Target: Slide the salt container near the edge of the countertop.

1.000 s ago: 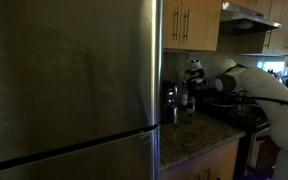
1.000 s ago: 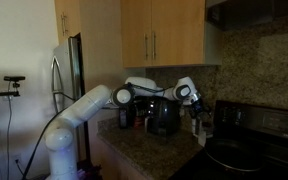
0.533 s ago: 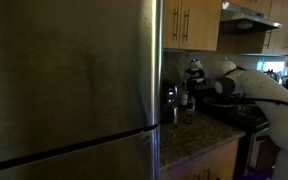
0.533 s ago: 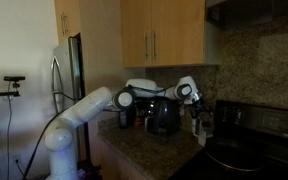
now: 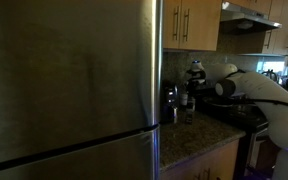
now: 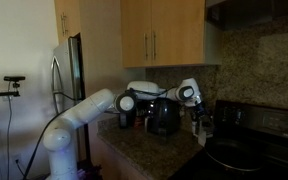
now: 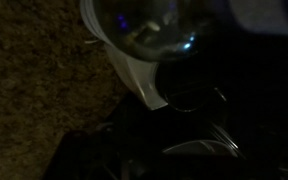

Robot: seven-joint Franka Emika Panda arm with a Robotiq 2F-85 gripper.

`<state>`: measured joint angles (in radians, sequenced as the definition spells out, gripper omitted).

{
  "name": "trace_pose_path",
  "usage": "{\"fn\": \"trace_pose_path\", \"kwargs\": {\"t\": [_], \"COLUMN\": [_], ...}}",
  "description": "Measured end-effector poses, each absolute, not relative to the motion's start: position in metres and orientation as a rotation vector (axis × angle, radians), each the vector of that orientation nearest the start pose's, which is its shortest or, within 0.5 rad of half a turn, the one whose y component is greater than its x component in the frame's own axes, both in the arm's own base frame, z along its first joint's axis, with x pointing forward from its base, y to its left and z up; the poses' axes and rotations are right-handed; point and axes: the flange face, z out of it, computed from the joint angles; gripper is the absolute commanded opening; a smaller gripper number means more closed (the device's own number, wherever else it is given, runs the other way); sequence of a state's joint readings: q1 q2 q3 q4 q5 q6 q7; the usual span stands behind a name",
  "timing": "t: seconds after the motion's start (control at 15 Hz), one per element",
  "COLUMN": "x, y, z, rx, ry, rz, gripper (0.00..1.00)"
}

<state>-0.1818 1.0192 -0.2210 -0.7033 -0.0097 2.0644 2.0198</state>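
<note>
Peering down from the wrist, we've got the salt container point(image 7: 136, 62) right at the top of the picture. It has a pale body and a glassy rounded top, and it sits on the speckled countertop point(image 7: 29, 85). Below it there are only dark shapes, and the jaws are apart, but I cannot tell whether they touch the container. It lies just beyond those shadows, close to them.

Out to an exterior view: the big steel fridge point(image 5: 64, 80) fills the near side. Past it comes the granite, then a shiny canister point(image 5: 170, 103), and just beyond that the gripper point(image 5: 189, 102) pointing down over the slab.

In an exterior view from across the room, the white arm point(image 6: 84, 105) reaches over a black appliance point(image 6: 164, 118). The gripper point(image 6: 198, 124) hangs low beside the stove point(image 6: 249, 150), back from the front edge. Wooden cabinets point(image 6: 169, 35) hang on the wall behind.
</note>
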Motion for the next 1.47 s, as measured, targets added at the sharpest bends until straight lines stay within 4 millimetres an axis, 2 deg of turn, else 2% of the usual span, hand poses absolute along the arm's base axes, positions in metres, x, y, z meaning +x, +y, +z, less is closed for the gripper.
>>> {"fn": "trace_pose_path", "kwargs": {"t": [0.47, 0.67, 0.93, 1.13, 1.47], "x": [0.785, 0.788, 0.788, 0.786, 0.786], "y": [-0.236, -0.235, -0.241, -0.248, -0.243], "z": [0.391, 0.392, 0.388, 0.383, 0.376], "rx": [-1.240, -1.396, -1.636, -1.687, -1.753], "ry": [2.720, 2.618, 2.445, 2.409, 2.370], "rz": [-0.500, -0.524, -0.452, -0.431, -0.396], "gripper": [1.00, 1.00, 1.00, 1.00, 1.00]}}
